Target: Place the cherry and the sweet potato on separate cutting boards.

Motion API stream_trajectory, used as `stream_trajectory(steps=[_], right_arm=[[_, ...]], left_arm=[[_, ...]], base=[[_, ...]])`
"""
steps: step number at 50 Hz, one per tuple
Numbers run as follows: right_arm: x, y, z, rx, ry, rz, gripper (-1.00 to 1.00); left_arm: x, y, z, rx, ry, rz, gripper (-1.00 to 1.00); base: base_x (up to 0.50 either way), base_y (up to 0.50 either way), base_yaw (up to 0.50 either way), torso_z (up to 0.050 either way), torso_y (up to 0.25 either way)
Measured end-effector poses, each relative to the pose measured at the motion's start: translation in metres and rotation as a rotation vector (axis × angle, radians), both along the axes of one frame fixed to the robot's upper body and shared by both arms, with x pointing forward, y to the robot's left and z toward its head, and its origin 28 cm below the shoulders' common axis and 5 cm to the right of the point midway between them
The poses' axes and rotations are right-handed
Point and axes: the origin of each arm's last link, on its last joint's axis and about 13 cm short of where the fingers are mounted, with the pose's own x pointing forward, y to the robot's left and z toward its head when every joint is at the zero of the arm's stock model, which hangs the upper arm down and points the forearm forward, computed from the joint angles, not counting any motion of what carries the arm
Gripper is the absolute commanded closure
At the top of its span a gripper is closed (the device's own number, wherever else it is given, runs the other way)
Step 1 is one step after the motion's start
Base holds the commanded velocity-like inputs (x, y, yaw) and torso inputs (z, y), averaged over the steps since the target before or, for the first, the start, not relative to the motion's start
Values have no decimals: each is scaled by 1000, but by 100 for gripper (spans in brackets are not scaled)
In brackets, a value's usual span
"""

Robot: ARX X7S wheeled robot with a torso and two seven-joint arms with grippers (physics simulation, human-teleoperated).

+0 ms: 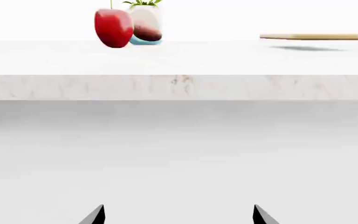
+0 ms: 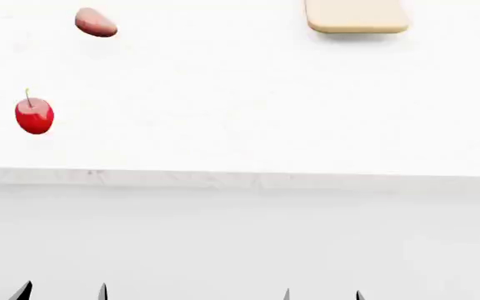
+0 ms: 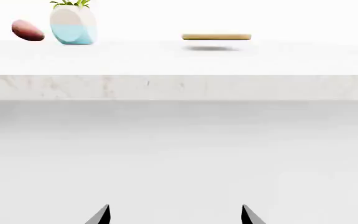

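The glossy red cherry (image 2: 34,115) with its thin stem stands at the left of the white counter (image 2: 240,125), also in the left wrist view (image 1: 113,28). The pinkish-brown sweet potato (image 2: 95,23) lies farther back on the left, partly behind the cherry (image 1: 148,31) and clear in the right wrist view (image 3: 27,31). One pale-tan cutting board (image 2: 356,15) lies at the back right, seen edge-on (image 1: 311,37) (image 3: 216,37). My left gripper (image 2: 62,292) and right gripper (image 2: 322,295) hang below the counter's front edge, both open and empty, far from every object.
A white and light-blue plant pot (image 3: 72,24) stands at the back of the counter near the sweet potato (image 1: 143,23). The counter's marbled front edge (image 2: 240,179) runs across between the grippers and the objects.
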Motion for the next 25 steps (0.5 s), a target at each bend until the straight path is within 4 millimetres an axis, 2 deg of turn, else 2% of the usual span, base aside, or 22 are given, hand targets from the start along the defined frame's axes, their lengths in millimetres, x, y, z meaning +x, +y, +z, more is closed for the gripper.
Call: stream_trajectory(steps=[25], right_arm=[[0, 0, 0, -29, -8, -8, -100]], left_arm=[[0, 0, 1, 59, -19, 12, -100]], base=[[0, 0, 0, 0, 0]])
